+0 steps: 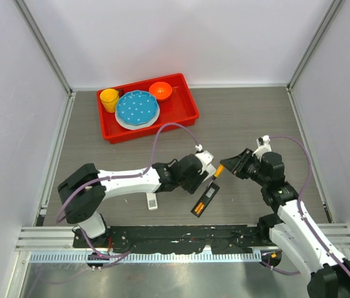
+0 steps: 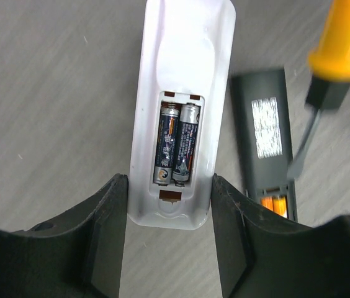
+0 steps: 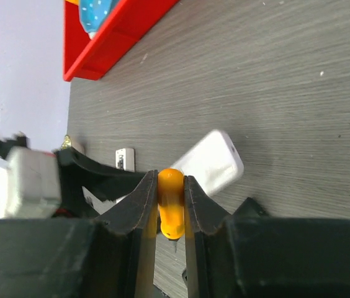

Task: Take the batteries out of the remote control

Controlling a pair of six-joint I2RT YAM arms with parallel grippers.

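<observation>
Just beyond left tool [image 2: 169, 208], batteries [image 2: 176, 146] in remote [image 2: 187, 62]

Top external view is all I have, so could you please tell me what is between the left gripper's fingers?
Observer: A white remote, lying back-up and clasped on both sides by the left gripper. Its cover is off, and two dark batteries sit side by side inside.
Operator: Thank you. Is the orange thing in the right gripper a battery?
Observer: No, the right gripper is shut on the orange handle of a screwdriver.
Operator: And are there any batteries in the black remote?
Observer: Yes, orange batteries show at the open end of the black remote.
</observation>
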